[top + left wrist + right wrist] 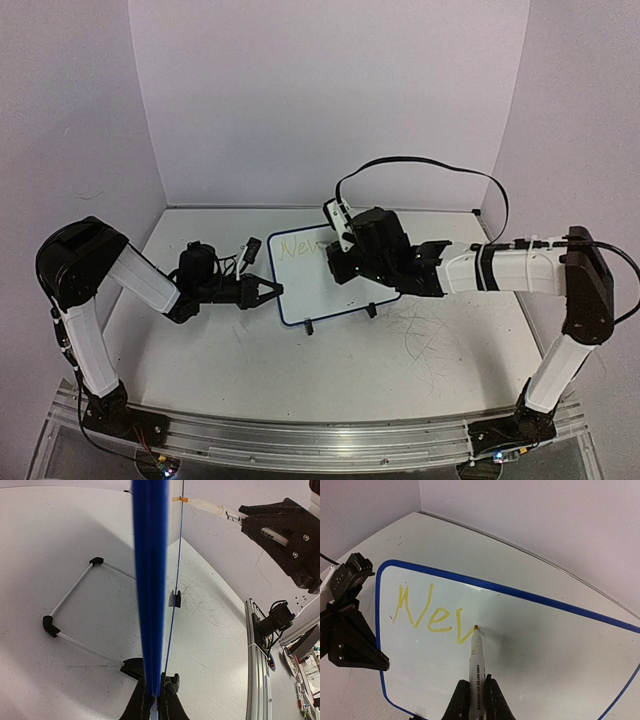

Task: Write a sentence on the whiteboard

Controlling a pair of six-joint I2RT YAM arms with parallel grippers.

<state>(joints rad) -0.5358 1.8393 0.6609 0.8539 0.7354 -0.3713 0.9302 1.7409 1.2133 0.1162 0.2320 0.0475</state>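
Left claw [273, 293] and right arm [480, 268] crowd the whiteboard [305, 285]; tabletop [300, 370] before it seems passable.

You will find the whiteboard [312, 290] at frame centre in the top view, white with a thin blue rounded frame, standing tilted. The sentence [427, 611] occupies its upper left (yellow lettering, only "Nev" written).

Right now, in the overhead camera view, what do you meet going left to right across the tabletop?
Left black two-finger gripper → small blue-framed white whiteboard → thin grey scribble scratches → right arm's black elbow housing.
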